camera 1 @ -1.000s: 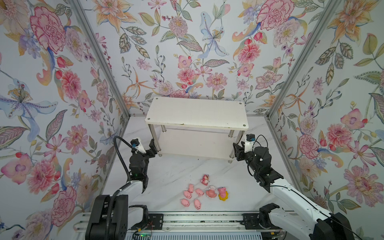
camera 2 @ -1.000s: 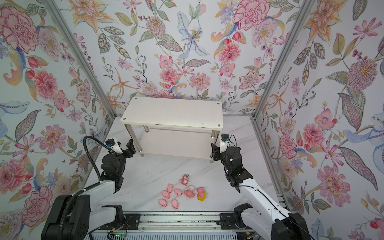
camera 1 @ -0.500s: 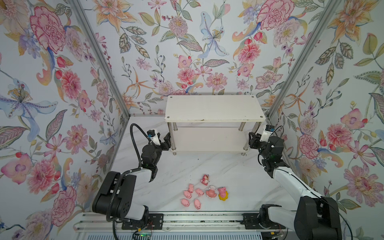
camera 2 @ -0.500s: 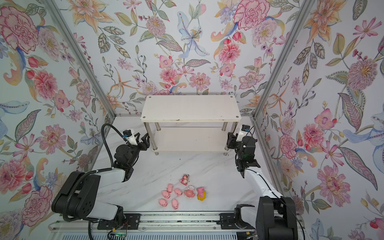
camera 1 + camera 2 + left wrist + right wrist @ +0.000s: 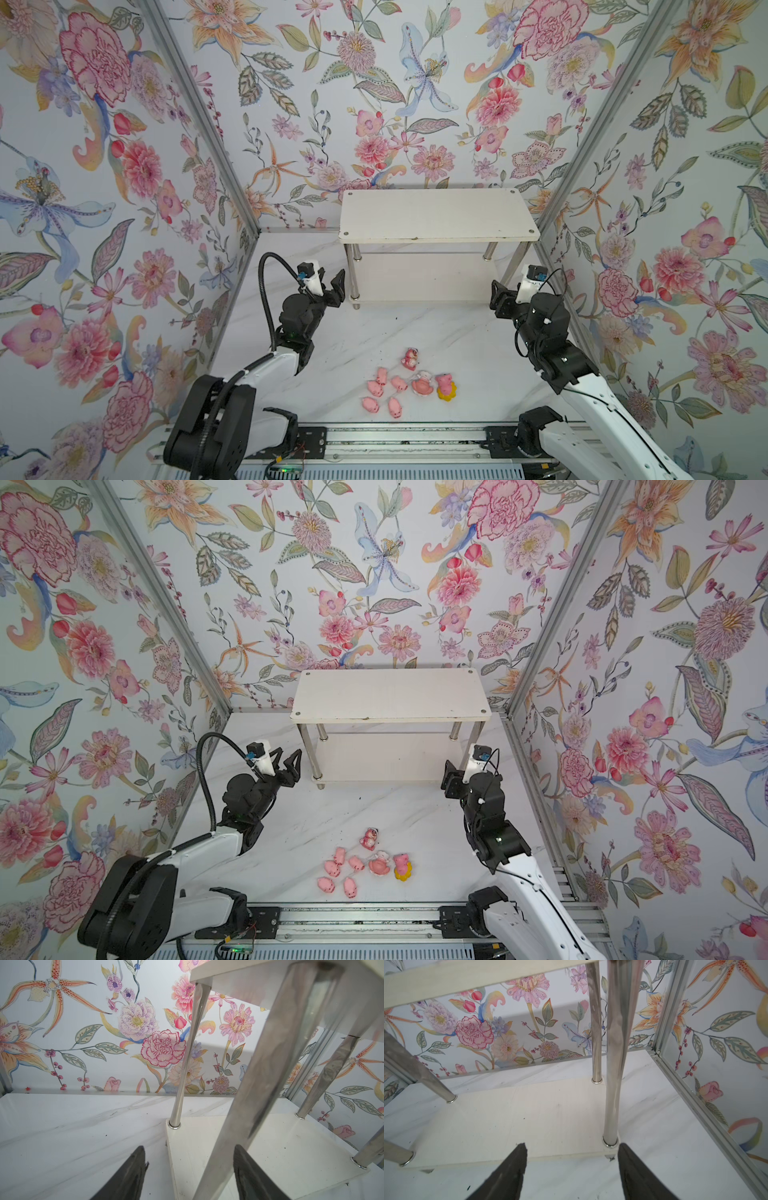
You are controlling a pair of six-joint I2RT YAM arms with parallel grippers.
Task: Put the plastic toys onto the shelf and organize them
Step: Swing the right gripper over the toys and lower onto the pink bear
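Observation:
The white two-tier shelf stands against the back wall, both tiers bare. The plastic toys lie grouped on the floor at the front middle: several pink pigs, a red-pink bear-like figure, a pink-and-white one and a yellow-petalled one. My left gripper is open at the front-left chrome leg, which runs between its fingers in the left wrist view. My right gripper is open and empty, just short of the front-right leg.
Floral walls close in the marble floor on three sides, with metal corner posts beside the shelf. A metal rail with both arm bases runs along the front edge, just in front of the toys.
The shelf has slid back and to the right, up to the back wall, squaring up, with both grippers at its front legs. The right gripper has opened off its leg.

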